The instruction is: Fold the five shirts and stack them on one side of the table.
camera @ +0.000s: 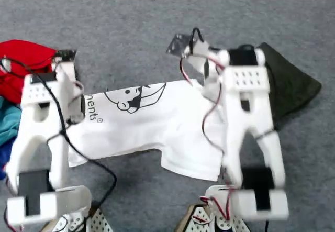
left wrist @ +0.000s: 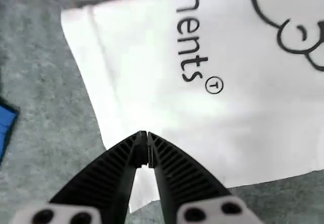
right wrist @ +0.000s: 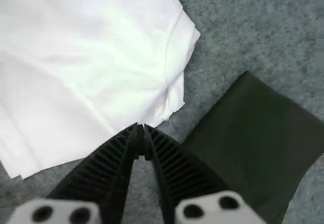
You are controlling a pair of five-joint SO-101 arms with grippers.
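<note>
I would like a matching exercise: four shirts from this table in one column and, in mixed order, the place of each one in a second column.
Things:
1. white shirt
2. red shirt
3. dark shirt
4. teal shirt

Places on the table, seen from the high view:
A. right side
B. middle, spread out
C. left edge, far part
D. left edge, nearer part

Pairs: 1-B, 2-C, 3-A, 4-D

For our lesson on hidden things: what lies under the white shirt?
The grey table shows around the white shirt, so it lies on that. Anything else beneath the cloth is covered. The dark shirt lies beside it, apart.
</note>
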